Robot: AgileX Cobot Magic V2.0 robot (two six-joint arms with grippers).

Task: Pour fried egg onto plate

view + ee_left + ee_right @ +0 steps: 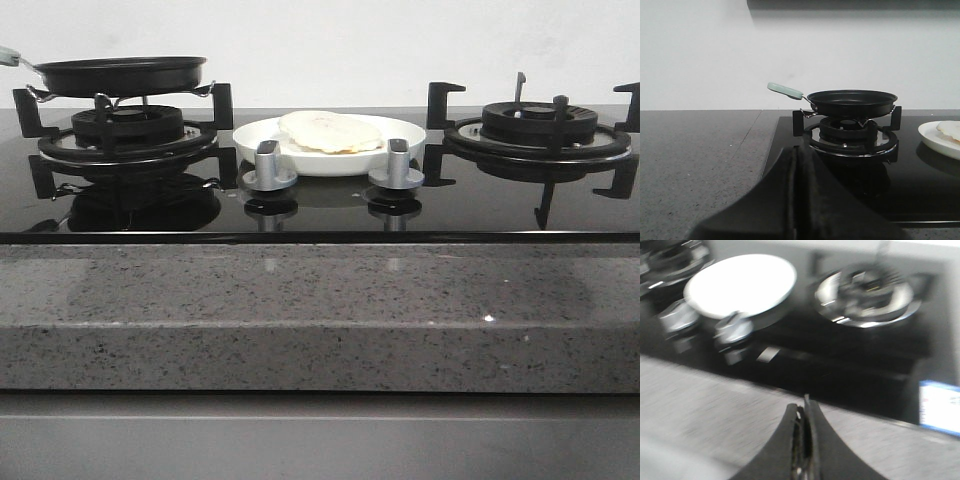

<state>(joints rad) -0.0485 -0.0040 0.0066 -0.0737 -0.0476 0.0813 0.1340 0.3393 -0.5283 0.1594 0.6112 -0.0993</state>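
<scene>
Nearest, a speckled grey stone counter edge [320,310], bare in the front view. Just behind it, a glossy black glass hob [320,215] with two silver control knobs [268,168] side by side at its middle. Both arms low and back by the counter, out of the front view: left gripper [796,200] with its black fingers pressed together, holding nothing; right gripper [805,440] likewise pinched flat and empty, its view smeared by blur. Further back, at centre between the burners, a round shallow glossy white plate [405,131] sitting flat on the glass, and on it, near the plate's middle, the pale fried egg [328,131]: flat, irregular, creamy white, edges faintly yellowed, no yolk to be made out from this low angle. Far left, a small black frying pan [120,76] with a mint-green handle [784,90] perched on the left burner grate [125,130], apparently empty. Far right, a bare right burner [540,125]. By the look of it, pouring done. Remaining risks judged slight: a careless sweep of the left arm catching the handle and tipping the pan off the grate, or a nudge sliding the plate on slick glass and shifting the egg toward the rim.
</scene>
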